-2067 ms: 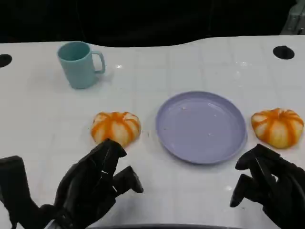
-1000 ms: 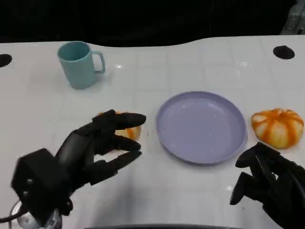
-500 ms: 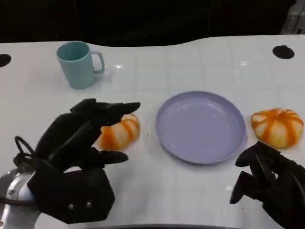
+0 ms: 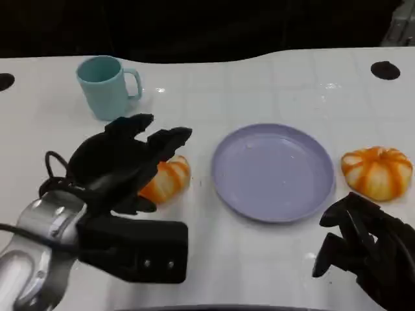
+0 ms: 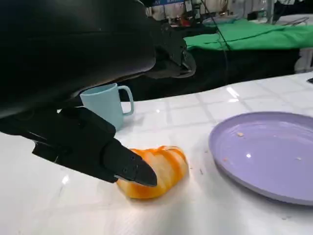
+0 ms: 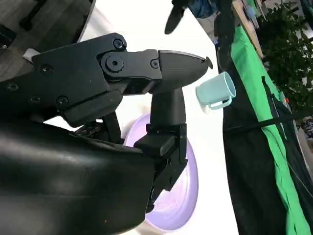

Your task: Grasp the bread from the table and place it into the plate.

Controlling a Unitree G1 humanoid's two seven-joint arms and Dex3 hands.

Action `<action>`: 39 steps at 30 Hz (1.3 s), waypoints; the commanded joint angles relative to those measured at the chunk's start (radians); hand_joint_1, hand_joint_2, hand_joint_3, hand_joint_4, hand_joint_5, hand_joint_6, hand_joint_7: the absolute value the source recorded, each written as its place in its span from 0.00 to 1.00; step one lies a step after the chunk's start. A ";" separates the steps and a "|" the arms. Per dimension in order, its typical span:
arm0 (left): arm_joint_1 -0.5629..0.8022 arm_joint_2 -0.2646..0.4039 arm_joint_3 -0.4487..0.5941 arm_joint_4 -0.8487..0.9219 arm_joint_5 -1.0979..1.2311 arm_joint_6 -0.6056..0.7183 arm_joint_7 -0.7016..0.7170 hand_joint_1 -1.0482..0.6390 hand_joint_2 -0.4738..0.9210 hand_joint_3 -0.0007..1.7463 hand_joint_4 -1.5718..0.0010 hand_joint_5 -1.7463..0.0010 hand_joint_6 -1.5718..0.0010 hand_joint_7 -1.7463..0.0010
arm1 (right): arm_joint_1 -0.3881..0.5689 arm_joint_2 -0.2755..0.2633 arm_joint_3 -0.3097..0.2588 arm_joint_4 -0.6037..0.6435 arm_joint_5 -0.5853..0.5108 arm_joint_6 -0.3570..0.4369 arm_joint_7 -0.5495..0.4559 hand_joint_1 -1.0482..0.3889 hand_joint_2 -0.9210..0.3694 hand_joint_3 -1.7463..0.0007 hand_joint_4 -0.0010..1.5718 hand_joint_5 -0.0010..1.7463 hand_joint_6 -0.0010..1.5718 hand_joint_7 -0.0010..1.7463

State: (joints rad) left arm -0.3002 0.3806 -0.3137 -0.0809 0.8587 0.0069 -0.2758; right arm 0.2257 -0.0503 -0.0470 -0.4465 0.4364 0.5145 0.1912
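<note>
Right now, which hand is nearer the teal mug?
Left. The left hand is over the bread just in front of the teal mug. The right hand sits at the table's near right edge, to the right of the purple plate.

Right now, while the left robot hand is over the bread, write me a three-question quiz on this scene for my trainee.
1. True or false: the purple plate already holds a bread roll.
2. Which robot hand is at the bread roll left of the plate? A) left robot hand B) right robot hand
3. Fill in: behind that roll, toward the far edge of the table, stands a teal ____.

Key
1. False: the plate is bare; the second bread roll lies on the table to its right.
2. A: its fingers reach over the roll; a closed grip is not visible.
3. mug
</note>
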 commanded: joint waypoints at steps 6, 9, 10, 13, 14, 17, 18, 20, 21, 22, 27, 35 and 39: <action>-0.166 -0.094 -0.098 0.297 0.007 0.126 -0.025 0.54 0.85 0.00 0.98 0.96 0.91 1.00 | 0.005 -0.009 -0.013 -0.001 0.009 -0.016 0.013 0.41 0.00 0.78 0.42 1.00 0.32 0.93; -0.182 -0.097 -0.109 0.324 0.000 0.130 -0.014 0.53 0.85 0.00 0.98 0.96 0.90 1.00 | 0.005 -0.009 -0.013 -0.001 0.009 -0.014 0.012 0.41 0.00 0.78 0.42 1.00 0.32 0.92; -0.211 -0.114 -0.119 0.389 -0.001 0.138 -0.005 0.53 0.85 0.00 0.98 0.96 0.90 1.00 | 0.006 -0.010 -0.012 0.001 0.007 -0.020 0.015 0.41 0.00 0.78 0.42 1.00 0.32 0.92; -0.302 -0.163 -0.153 0.588 0.005 0.167 0.032 0.50 0.88 0.01 0.97 0.95 0.90 1.00 | 0.007 -0.012 -0.014 0.007 0.009 -0.032 0.029 0.41 0.00 0.78 0.42 1.00 0.32 0.92; -0.323 -0.172 -0.163 0.634 0.006 0.169 0.048 0.49 0.88 0.01 0.97 0.95 0.90 0.99 | 0.007 -0.012 -0.014 0.009 0.010 -0.034 0.031 0.41 0.00 0.78 0.41 1.00 0.32 0.92; -0.371 -0.190 -0.186 0.742 -0.002 0.160 0.093 0.48 0.88 0.01 0.97 0.95 0.90 1.00 | 0.009 -0.011 -0.014 0.003 0.009 -0.028 0.027 0.41 0.00 0.78 0.41 1.00 0.32 0.92; -0.381 -0.193 -0.190 0.764 -0.007 0.157 0.103 0.48 0.88 0.01 0.97 0.94 0.90 1.00 | 0.010 -0.011 -0.014 0.002 0.008 -0.027 0.026 0.41 0.00 0.78 0.41 1.00 0.32 0.92; -0.409 -0.208 -0.198 0.825 -0.015 0.156 0.124 0.48 0.88 0.00 0.97 0.94 0.90 1.00 | 0.011 -0.014 -0.013 0.001 0.006 -0.029 0.029 0.41 0.00 0.78 0.41 1.00 0.32 0.92; -0.427 -0.219 -0.201 0.863 -0.019 0.157 0.136 0.46 0.88 0.00 0.97 0.94 0.89 1.00 | 0.011 -0.015 -0.013 0.001 0.006 -0.030 0.031 0.41 0.00 0.78 0.42 1.00 0.32 0.92; -0.441 -0.227 -0.203 0.895 -0.023 0.157 0.146 0.45 0.88 0.00 0.97 0.94 0.89 1.00 | 0.012 -0.017 -0.013 0.000 0.005 -0.031 0.033 0.41 0.00 0.78 0.42 1.00 0.32 0.92; -0.469 -0.238 -0.214 0.955 -0.042 0.146 0.173 0.44 0.88 0.00 0.98 0.93 0.89 1.00 | 0.012 -0.017 -0.013 0.000 0.005 -0.031 0.034 0.41 0.00 0.78 0.42 1.00 0.32 0.92; -0.571 -0.293 -0.223 1.185 -0.084 0.121 0.194 0.44 0.91 0.01 0.98 0.93 0.88 0.99 | 0.015 -0.014 -0.019 -0.007 0.012 -0.024 0.029 0.40 0.00 0.79 0.42 1.00 0.32 0.92; -0.590 -0.302 -0.230 1.257 -0.103 0.087 0.204 0.45 0.92 0.01 0.96 0.92 0.87 0.99 | 0.018 -0.007 -0.024 -0.012 0.023 -0.017 0.025 0.41 0.00 0.80 0.42 1.00 0.32 0.92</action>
State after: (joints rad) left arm -0.8637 0.0761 -0.5378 1.1284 0.7668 0.1120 -0.0833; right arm 0.2385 -0.0533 -0.0609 -0.4461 0.4424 0.4958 0.2202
